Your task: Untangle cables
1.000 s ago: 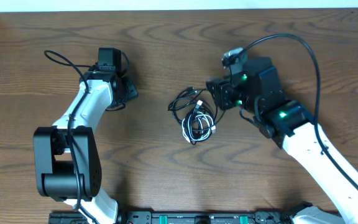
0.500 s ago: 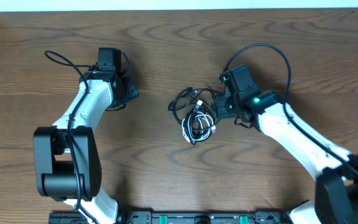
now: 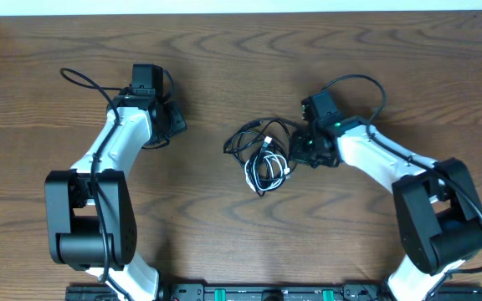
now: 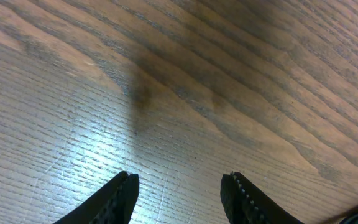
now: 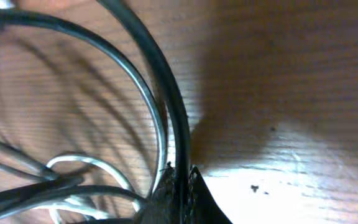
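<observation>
— Cables (image 3: pixel 262 157) are the job, so take me across the table (image 3: pixel 40 50) from the left.

— Far left is the left gripper (image 4: pixel 179 183), well apart from the tangle. Its fingers stand apart over bare wood with nothing between them, so it is open and idle.

— And the middle?

— The tangle lies on the wood about centre, nearer the right arm. The black cable (image 5: pixel 178 118) makes the wider loops, spreading left and up. The white cable (image 5: pixel 82 159) is a tighter coil sitting lower, with black strands crossing it. A small white plug (image 3: pixel 268 142) shows near the top of the coil. How the strands thread through each other I can't tell.

— The right side?

— The right gripper (image 3: pixel 296 149) is down at the tangle's right edge. Its wrist camera shows the fingers closed together, and a strand of the black cable runs straight into the seam between them, so I judge it pinched there.

— How will this stuff handle?

— Light and limp, I'd say. It is thin cord with no stiffness to push against, so it will only follow a pull, and the coils hold some curl. Pulling one strand will likely drag the whole heap, since nothing weighs it down.

— So where to take hold?

— On an outer black loop, clear of the white, as the right gripper seems to have done. The left gripper would do best pinning the white coil, or taking it near the plug, where there is something firmer to bite. Pull slowly, because a snagged plug could tighten a knot.
</observation>
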